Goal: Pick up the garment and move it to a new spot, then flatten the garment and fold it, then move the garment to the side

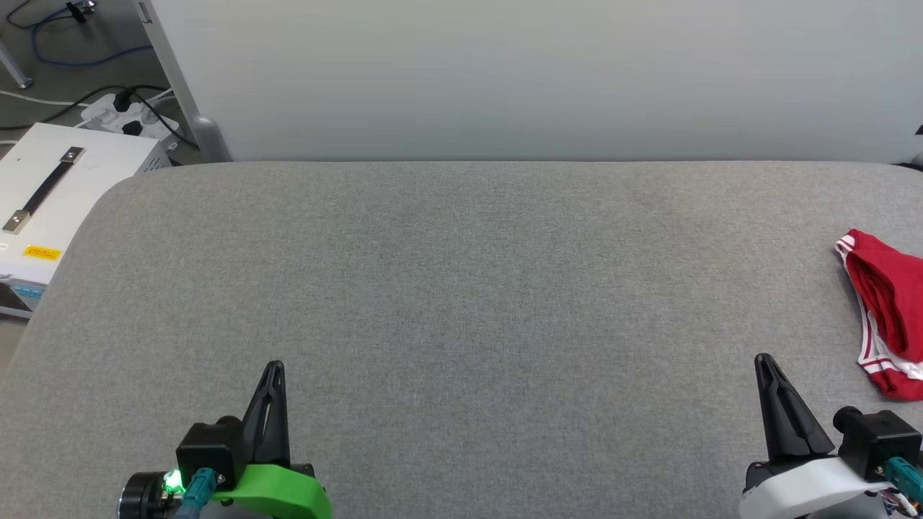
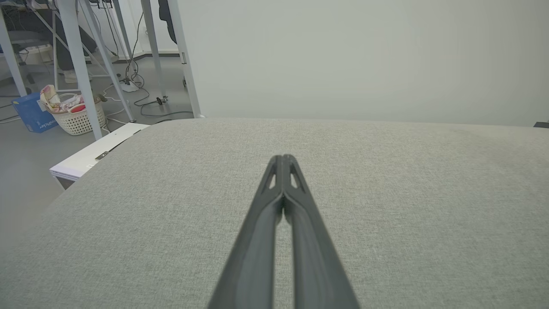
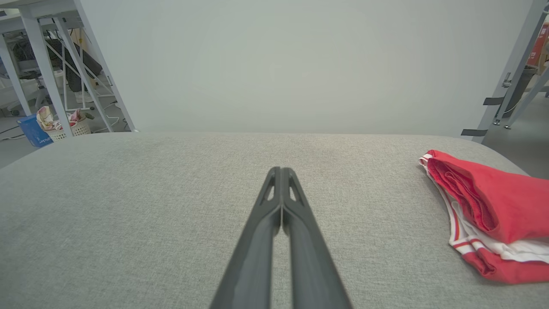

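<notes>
- Grippers: two were counted, the left gripper [image 1: 275, 369] and the right gripper [image 1: 763, 360].
- Dark fingers [image 2: 257, 240]: two on each gripper, four in all.
- Garment [image 1: 890, 303]: one, red with red-and-white striped trim.
- Grey padded table [image 1: 461, 288]: one.
- Pale partition panel [image 1: 533, 79]: one.
- White case [image 1: 68, 216]: one, and it bore one black handle [image 1: 45, 189] and one yellow label [image 1: 42, 252].
- Power strip [image 1: 119, 112]: one, on the floor.
- Laundry basket [image 2: 77, 120]: one.
- Blue box [image 2: 32, 113]: one.
</notes>
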{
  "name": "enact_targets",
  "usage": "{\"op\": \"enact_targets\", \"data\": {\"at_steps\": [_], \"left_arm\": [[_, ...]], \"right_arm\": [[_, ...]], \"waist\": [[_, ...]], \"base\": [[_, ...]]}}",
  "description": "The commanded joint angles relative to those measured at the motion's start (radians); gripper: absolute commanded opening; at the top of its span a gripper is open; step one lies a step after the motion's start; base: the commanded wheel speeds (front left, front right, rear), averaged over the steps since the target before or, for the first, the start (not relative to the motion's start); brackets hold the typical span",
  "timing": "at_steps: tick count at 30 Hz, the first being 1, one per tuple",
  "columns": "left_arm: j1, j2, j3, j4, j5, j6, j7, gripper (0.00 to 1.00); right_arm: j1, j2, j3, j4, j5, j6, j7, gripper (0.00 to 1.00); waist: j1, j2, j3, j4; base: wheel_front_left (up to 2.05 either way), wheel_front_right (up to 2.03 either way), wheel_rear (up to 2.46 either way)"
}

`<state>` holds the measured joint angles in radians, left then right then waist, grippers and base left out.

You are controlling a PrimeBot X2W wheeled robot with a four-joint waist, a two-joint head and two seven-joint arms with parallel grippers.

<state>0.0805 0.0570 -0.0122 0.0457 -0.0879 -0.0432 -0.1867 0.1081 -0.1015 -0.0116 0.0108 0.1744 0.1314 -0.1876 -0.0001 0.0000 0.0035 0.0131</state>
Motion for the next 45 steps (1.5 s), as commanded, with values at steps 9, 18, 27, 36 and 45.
{"op": "enact_targets", "data": {"at_steps": [9, 18, 27, 36, 45], "left_arm": [[-0.025, -0.002, 0.003, -0.009, 0.019, 0.009, 0.023, 0.0], [-0.031, -0.003, 0.004, -0.013, 0.027, 0.013, 0.04, 0.0], [-0.037, -0.003, 0.005, -0.017, 0.034, 0.017, 0.059, 0.0], [-0.043, -0.004, 0.006, -0.021, 0.042, 0.021, 0.077, 0.0], [-0.049, -0.004, 0.007, -0.025, 0.05, 0.024, 0.095, 0.0]], "right_arm": [[-0.028, 0.007, 0.002, -0.003, -0.026, 0.0, 0.023, 0.0], [-0.036, 0.012, 0.003, -0.004, -0.042, 0.0, 0.041, 0.0], [-0.045, 0.017, 0.004, -0.005, -0.058, 0.0, 0.059, 0.0], [-0.054, 0.022, 0.005, -0.006, -0.075, 0.0, 0.077, 0.0], [-0.063, 0.026, 0.006, -0.007, -0.091, 0.0, 0.095, 0.0]], "waist": [[0.0001, 0.0, 0.0, -0.001], [0.0001, 0.0, -0.001, -0.003], [0.0001, 0.0, -0.001, -0.004], [0.0001, 0.0, -0.001, -0.005], [0.0001, 0.0, -0.002, -0.006]], "base": [[0.0, 0.0, 0.0], [0.0, 0.0, 0.0], [0.0, 0.0, 0.0], [0.0, 0.0, 0.0], [0.0, 0.0, 0.0]]}}
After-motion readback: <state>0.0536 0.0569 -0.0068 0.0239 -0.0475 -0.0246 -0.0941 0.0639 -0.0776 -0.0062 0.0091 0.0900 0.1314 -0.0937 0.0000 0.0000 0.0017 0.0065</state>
